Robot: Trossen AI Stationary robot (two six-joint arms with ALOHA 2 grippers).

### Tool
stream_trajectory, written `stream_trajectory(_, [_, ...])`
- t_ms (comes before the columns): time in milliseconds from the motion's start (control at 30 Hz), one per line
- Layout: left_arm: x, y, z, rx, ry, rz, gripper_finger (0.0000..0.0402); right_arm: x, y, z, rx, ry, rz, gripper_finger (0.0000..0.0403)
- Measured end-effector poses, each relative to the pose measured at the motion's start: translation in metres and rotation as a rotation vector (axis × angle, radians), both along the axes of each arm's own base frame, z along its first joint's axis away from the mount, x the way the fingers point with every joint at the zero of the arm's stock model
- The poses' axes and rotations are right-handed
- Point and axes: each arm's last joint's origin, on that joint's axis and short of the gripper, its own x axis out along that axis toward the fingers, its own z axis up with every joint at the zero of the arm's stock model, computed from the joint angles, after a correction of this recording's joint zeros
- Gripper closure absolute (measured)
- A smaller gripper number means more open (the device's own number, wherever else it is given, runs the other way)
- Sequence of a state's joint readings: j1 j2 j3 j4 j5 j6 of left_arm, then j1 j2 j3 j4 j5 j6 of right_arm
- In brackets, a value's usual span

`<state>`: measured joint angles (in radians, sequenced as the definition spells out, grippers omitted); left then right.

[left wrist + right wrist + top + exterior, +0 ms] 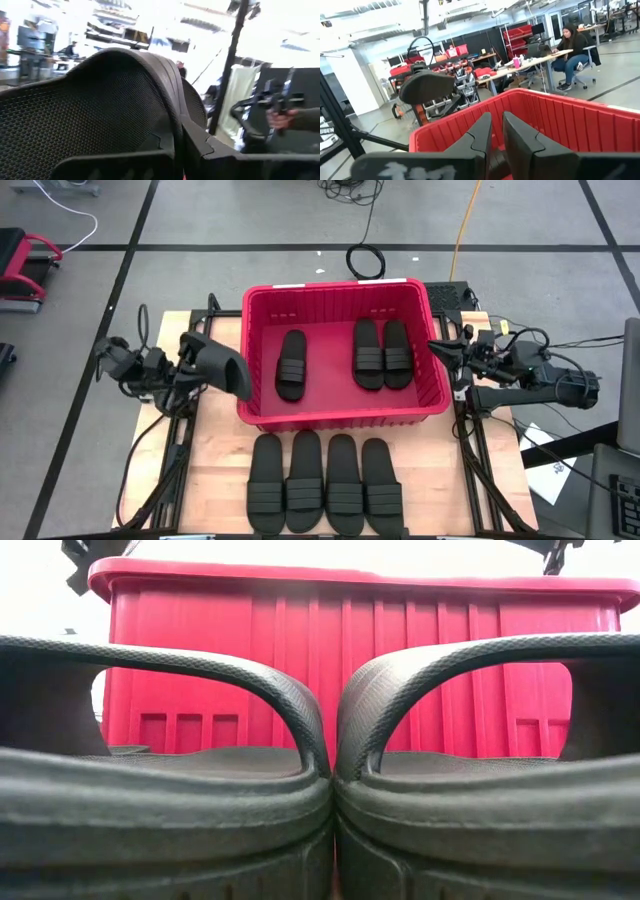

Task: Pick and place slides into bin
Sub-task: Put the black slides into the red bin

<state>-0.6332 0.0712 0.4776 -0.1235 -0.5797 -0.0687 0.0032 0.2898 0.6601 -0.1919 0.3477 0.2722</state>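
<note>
So far, three slides [383, 353] are laid in the bin [343, 416]; four [324, 483] are left in a row on the table [220, 470] before it. An eighth [226, 367] is clamped in the left gripper [192, 358] beside the bin's left rim. The right gripper [440, 347], nearly closed and empty, is held over the right rim; the bin's middle is left free.

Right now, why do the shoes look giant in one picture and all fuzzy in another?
Low view: two slides sit right against the lens, hiding much of the red bin. Left wrist view: the slide in the left pincer is too close, so it blurs, and the bright room behind washes out.
</note>
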Motion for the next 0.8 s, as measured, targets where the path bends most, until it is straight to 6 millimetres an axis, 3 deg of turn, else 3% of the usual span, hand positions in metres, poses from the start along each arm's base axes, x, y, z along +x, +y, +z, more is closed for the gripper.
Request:
stream_trajectory(233, [-0.002,0.007,0.027,0.116,0.137,0.128,0.0401,0.010,0.000,-0.003,-0.023,0.054,-0.001,0.0362])
stream_trajectory(500, [-0.013,0.015,0.063,0.197,0.026,0.193,0.0401,0.017,0.000,-0.005,-0.023,0.088,0.006,0.0362])
stream_trajectory(667, [0.000,0.008,0.091,0.303,-0.072,0.234,0.0401,0.017,0.000,-0.005,-0.025,0.089,0.007,0.0362])
stream_trajectory(800, [0.021,-0.003,0.111,0.378,-0.025,0.221,0.0401,0.017,0.000,-0.006,-0.031,0.097,0.006,0.0362])
